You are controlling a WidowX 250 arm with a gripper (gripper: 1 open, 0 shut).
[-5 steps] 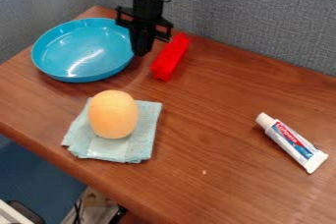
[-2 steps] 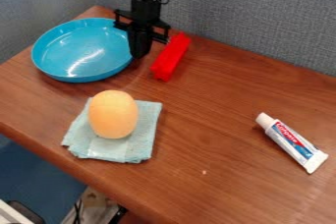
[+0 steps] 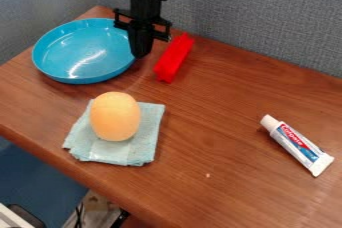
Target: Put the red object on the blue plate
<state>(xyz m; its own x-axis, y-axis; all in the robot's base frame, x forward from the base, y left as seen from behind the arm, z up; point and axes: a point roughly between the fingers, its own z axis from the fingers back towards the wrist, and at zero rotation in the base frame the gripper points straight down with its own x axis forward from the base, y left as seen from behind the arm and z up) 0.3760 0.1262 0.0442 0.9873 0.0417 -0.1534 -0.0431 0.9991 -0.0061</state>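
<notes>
Altogether: one red object point(image 3: 173, 57), one blue plate point(image 3: 83, 51), one egg point(image 3: 115, 115).

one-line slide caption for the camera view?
Shut gripper stands between blue plate and red object; orange egg sits on cloth.

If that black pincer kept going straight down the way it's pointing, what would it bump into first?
Most likely the wooden table, in the gap between the blue plate and the red block. The pincer is shut and already very low; depth is hard to judge.
</notes>
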